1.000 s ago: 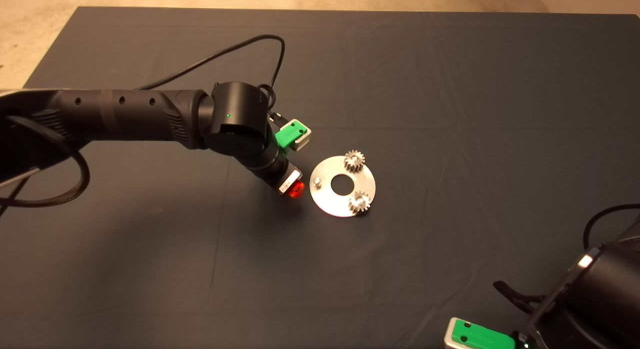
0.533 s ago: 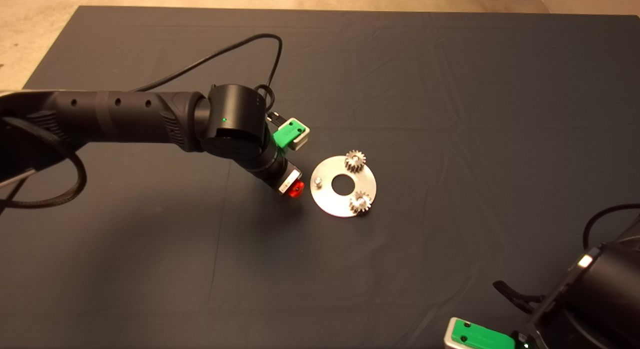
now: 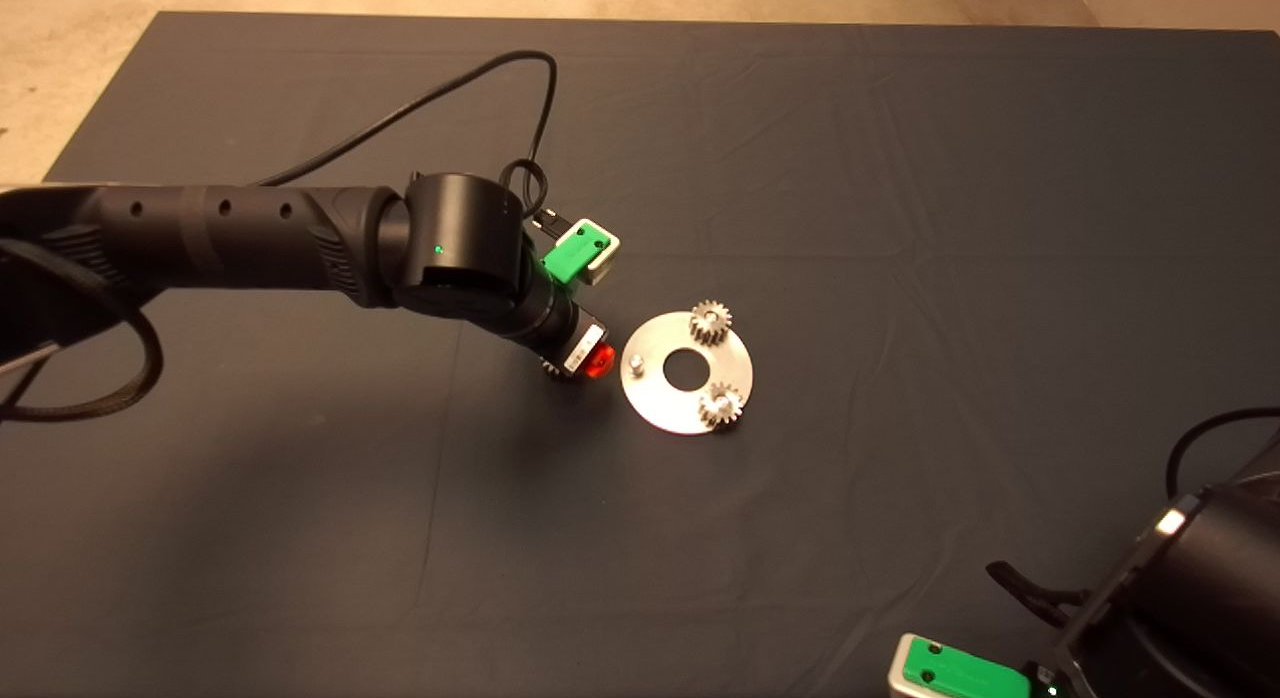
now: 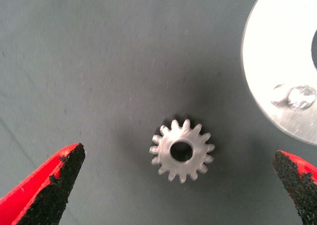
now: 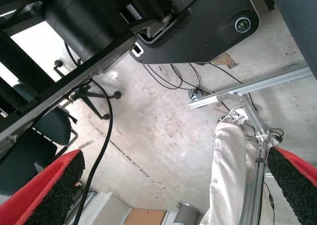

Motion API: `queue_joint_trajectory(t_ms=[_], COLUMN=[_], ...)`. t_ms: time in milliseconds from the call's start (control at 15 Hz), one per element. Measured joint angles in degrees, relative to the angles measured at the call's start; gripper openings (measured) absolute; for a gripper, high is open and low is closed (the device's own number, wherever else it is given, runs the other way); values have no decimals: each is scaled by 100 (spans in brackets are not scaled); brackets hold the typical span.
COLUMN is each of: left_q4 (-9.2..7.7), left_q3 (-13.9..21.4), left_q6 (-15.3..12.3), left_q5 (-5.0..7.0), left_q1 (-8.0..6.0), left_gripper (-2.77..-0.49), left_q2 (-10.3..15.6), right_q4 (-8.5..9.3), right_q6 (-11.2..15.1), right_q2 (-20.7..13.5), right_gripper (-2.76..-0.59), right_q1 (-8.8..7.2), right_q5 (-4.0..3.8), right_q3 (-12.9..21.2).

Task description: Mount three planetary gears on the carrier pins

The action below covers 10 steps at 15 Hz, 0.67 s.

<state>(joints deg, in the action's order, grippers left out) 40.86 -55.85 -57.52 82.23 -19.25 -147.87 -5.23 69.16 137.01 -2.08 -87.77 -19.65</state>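
- The third gear (image 4: 182,151) is seen lying flat on the counter (image 3: 900,178), bore upward, just beside the disc (image 3: 660,403) and off its rim.
- It is framed between the spread fingers (image 4: 47,190) of the left gripper (image 4: 178,190); nothing is grasped, and both pads stand well clear of the teeth.
- The bare pin (image 4: 301,96) is found near the gear, on the disc's edge; two gears (image 3: 710,322) are already seated.
- The right gripper (image 5: 173,190) is parked open at the lower right, far off.
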Motion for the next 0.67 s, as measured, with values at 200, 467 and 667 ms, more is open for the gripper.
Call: queue_joint_trajectory(t_ms=[200, 467, 667], left_q4=[102, 233, 332], left_q3=[55, 183, 185], left_q6=[-22, -54, -76], left_q5=[-9, -12, -15], left_q1=[92, 288, 305], left_gripper=[-51, -51, -51], left_q2=[30, 93, 105], right_q4=[0, 0, 0], right_q6=[18, 20, 22], right_q2=[-2, -2, 0], right_gripper=[-63, -63, -63], right_q1=[0, 0, 0], right_q5=[1, -1, -1], right_q3=[0, 0, 0])
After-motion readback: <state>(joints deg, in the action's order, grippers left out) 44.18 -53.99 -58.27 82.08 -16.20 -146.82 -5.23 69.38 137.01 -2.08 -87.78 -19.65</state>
